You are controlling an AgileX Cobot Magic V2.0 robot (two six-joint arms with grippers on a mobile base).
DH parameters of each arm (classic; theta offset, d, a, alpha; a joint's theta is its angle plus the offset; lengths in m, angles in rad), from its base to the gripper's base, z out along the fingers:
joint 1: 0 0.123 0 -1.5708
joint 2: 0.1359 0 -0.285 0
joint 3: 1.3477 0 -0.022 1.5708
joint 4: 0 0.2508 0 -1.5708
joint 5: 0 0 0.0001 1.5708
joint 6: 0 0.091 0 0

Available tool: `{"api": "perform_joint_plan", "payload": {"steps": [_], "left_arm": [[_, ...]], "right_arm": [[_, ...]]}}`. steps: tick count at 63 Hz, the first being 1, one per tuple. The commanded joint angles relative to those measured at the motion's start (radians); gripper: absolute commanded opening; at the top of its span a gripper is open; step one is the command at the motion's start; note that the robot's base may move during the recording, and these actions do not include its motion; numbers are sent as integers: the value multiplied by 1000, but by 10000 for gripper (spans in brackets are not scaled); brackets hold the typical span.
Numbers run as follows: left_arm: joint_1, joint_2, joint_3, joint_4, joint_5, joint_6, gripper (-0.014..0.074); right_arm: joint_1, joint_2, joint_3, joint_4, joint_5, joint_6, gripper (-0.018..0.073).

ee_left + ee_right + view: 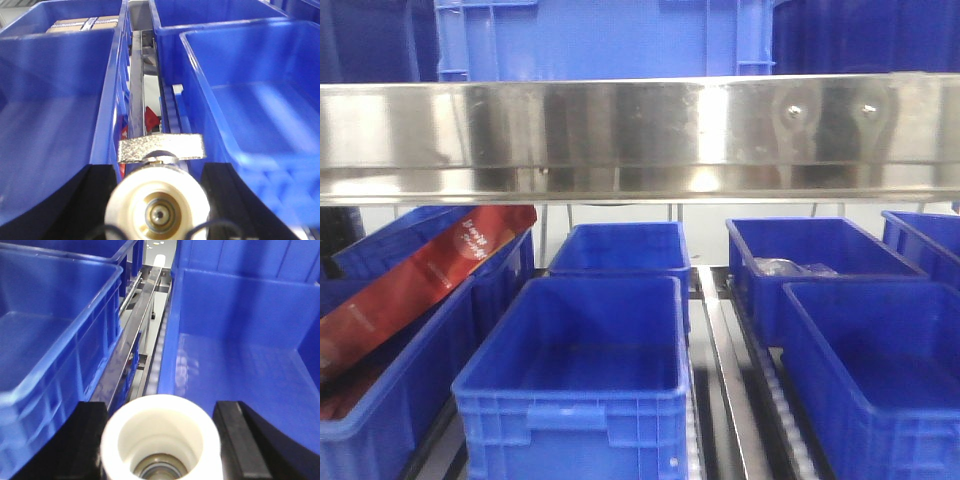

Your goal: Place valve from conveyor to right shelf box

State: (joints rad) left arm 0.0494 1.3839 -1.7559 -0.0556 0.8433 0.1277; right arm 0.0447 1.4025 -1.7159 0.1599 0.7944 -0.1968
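Hovering beneath the shelf's steel beam (pixel 640 135), I am at the carry-and-place step. A blue box (pixel 240 315) opens ahead and to the right of my right claw (pixel 162 440), and it looks bare inside. Another box (pixel 45 335) lies left of the steel rail (pixel 132 340) between them. That claw pinches the valve (pixel 160 422), white cap facing the camera. My left claw (pixel 160 200) pinches a second valve (pixel 159 210), lever (pixel 161 148) uppermost. The conveyor is out of view. Next, I judge, the right claw must shift right past the box wall, lower, then spread.
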Motion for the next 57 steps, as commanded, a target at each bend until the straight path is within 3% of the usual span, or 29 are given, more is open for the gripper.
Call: {"api": "perform_joint_plan", "payload": {"steps": [1,57], "left_arm": [[-4,-12,-14,-4,-53,-8,-111],[-4,-12,-14,-4,-53,-8,-111]], "right_arm": [[-2,-18,-17,-4,-70,-3,-154],[-2,-18,-17,-4,-70,-3,-154]]}}
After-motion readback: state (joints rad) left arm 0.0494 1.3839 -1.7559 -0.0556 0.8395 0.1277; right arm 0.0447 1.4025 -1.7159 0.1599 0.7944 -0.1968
